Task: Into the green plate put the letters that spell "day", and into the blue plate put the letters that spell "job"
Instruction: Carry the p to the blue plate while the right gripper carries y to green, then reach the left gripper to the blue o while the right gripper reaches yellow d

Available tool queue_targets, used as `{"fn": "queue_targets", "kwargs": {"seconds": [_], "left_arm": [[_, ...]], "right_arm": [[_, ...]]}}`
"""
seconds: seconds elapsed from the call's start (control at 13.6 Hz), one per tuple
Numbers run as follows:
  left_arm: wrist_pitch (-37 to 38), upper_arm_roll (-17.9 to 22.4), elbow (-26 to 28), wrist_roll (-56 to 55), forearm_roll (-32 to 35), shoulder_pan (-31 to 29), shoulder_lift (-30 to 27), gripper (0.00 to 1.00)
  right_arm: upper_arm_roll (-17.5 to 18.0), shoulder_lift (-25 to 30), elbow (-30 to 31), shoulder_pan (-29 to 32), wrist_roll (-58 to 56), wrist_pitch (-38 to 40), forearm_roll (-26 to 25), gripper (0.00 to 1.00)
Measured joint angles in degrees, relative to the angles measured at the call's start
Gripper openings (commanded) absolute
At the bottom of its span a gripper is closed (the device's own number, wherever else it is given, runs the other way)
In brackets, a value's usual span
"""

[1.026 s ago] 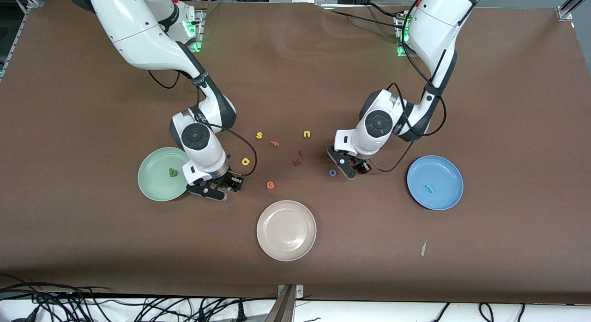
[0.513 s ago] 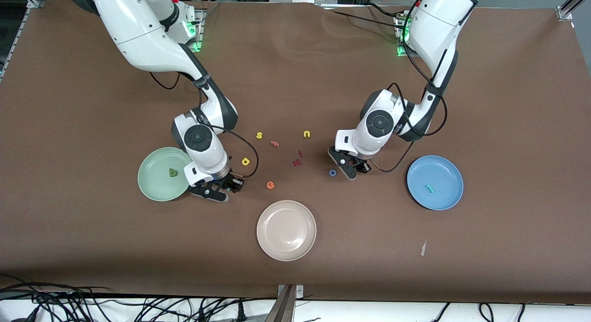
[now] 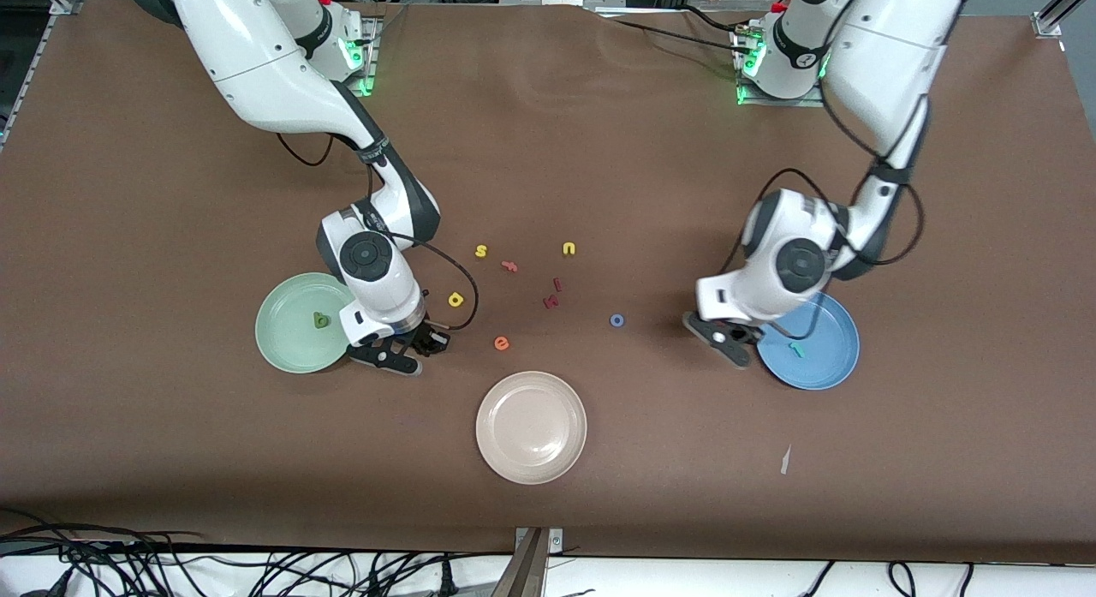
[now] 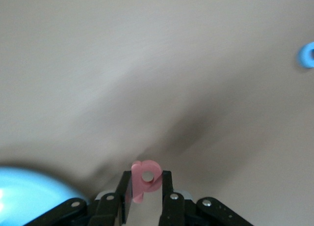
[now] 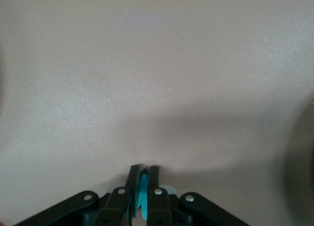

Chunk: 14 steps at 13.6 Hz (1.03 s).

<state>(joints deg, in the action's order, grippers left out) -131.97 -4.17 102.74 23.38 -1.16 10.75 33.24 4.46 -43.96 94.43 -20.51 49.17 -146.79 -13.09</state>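
My left gripper (image 3: 730, 343) is shut on the pink-red "b" (image 4: 148, 176) and hangs over the table at the rim of the blue plate (image 3: 829, 357). The teal "j" (image 3: 796, 349) lies in that plate. The blue "o" (image 3: 617, 320) lies on the table toward the middle. My right gripper (image 3: 409, 350) is low beside the green plate (image 3: 287, 344), shut on the teal "y" (image 5: 143, 187). The olive "d" (image 3: 321, 320) lies in the green plate. The yellow "a" (image 3: 455, 300) lies on the table just above the right gripper in the front view.
A beige plate (image 3: 531, 426) stands nearer the front camera at mid-table. Loose letters lie in the middle: yellow "s" (image 3: 481, 251) and "u" (image 3: 568, 248), salmon "f" (image 3: 510, 265), dark red letters (image 3: 552, 299), orange "e" (image 3: 502, 343).
My left arm swung from beside the blue "o" toward the blue plate, carrying the pink "b". My right gripper closed on the teal "y" and barely moved.
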Motion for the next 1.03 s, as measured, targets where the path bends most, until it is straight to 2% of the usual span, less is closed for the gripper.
{"fn": "queue_targets", "kwargs": {"seconds": [0.22, 0.51, 0.59, 0.66, 0.95, 1.03], "left_arm": [[9.6, 0.5, -4.5, -1.7, 0.0, -3.1, -1.2, 0.00], [10.7, 0.7, -5.0, -6.0, 0.0, -7.4, -0.6, 0.00], [10.7, 0.7, -5.0, -7.2, 0.0, -8.4, -0.2, 0.27], [10.7, 0.7, -5.2, -8.0, 0.0, -9.2, 0.4, 0.99], [10.6, 0.4, -7.6, -11.3, -1.7, -9.8, 1.2, 1.00], [10.7, 0.1, -8.0, -13.2, -2.6, -9.5, 1.2, 1.00]], "right_arm": [[0.0, 0.1, 0.0, 0.0, -0.9, 0.1, 0.0, 0.02], [-0.4, 3.3, 0.1, 0.9, -6.3, 4.9, 0.9, 0.02], [-0.6, 4.6, 0.5, 1.7, -8.9, 6.0, 2.1, 0.02], [-0.7, 6.0, 1.4, 2.8, -12.3, 6.7, 3.5, 0.02], [-0.9, 12.8, 9.2, 8.8, -25.6, 7.1, 4.5, 0.03], [-0.9, 14.7, 11.6, 10.6, -28.6, 7.2, 4.5, 0.07]]}}
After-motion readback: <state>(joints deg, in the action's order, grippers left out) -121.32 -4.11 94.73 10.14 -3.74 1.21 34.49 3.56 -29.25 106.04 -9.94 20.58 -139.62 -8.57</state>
